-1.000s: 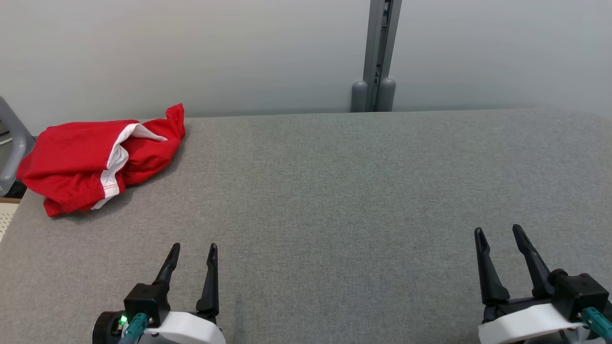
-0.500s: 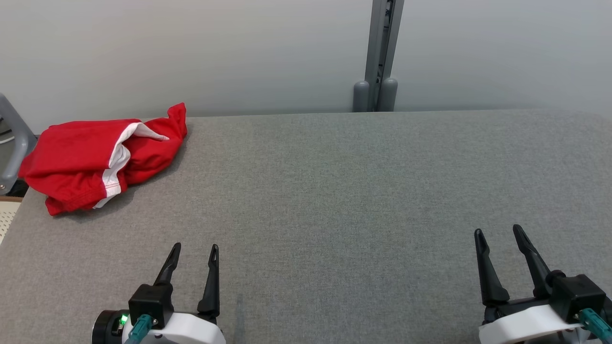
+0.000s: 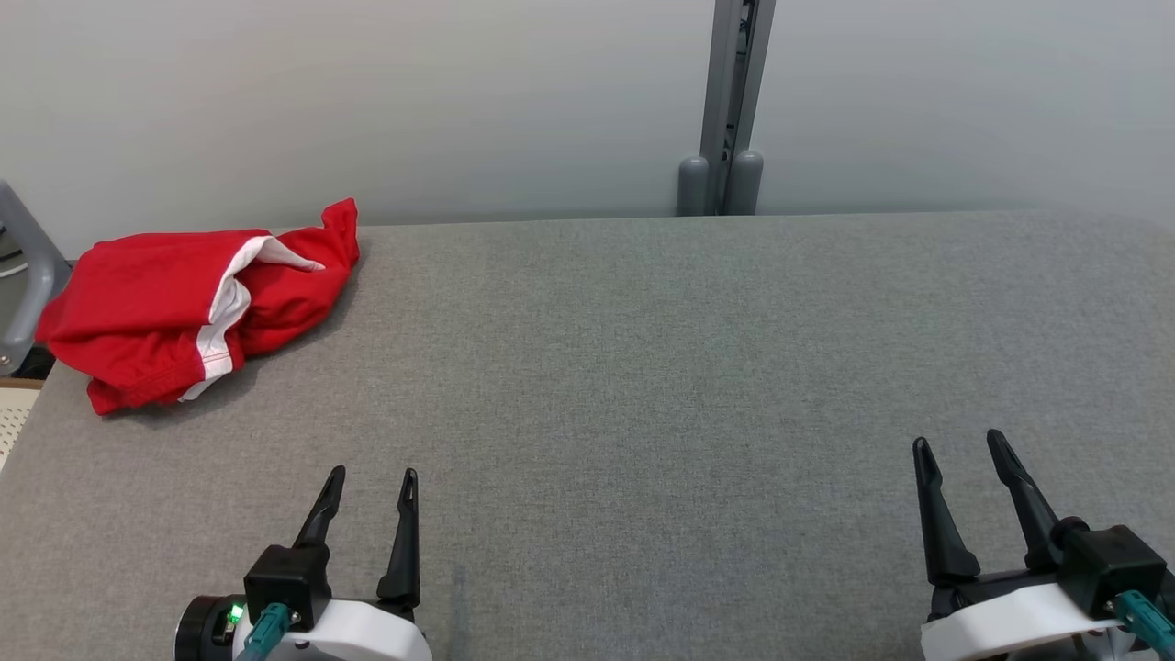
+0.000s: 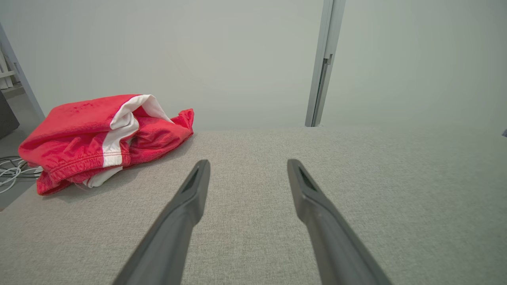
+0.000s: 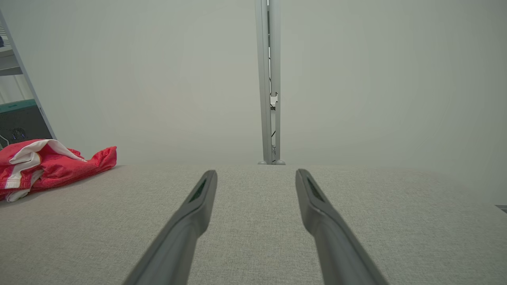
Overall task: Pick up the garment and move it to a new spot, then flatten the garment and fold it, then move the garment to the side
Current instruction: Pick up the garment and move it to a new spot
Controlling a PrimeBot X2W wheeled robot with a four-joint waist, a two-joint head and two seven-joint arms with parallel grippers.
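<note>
- Grey fabric covers the table [image 3: 643, 367] across the head view, under a pale wall [image 3: 413, 92] with a metal post [image 3: 730, 101] at twelve o'clock. The red-and-white garment [image 3: 174, 312] lies crumpled at ten o'clock, in the far-left corner, against the table's left edge and close to its back edge. The left gripper [image 3: 374, 472] at seven o'clock and the right gripper [image 3: 957, 439] at five o'clock hover with jaws spread and nothing between them, both well apart from the cloth. By this showing no step has begun: lifting, moving, flattening, folding and setting aside are all left to do.
- Left wrist view: the left gripper's parted fingers [image 4: 186, 206] point to twelve o'clock over bare fabric, with the bunched garment at ten o'clock and a white stripe and gathered hem showing. White cables [image 4: 10, 170] lie off the table's edge at nine o'clock, so that side likely offers little margin.
- Right wrist view: the right gripper's fingers [image 5: 190, 213] stand apart, empty, aimed at the post. The garment sits far off at nine o'clock, before a shelf unit [image 5: 16, 114]. Bare table runs from the centre to three o'clock, which looks the roomiest place to spread and fold.
</note>
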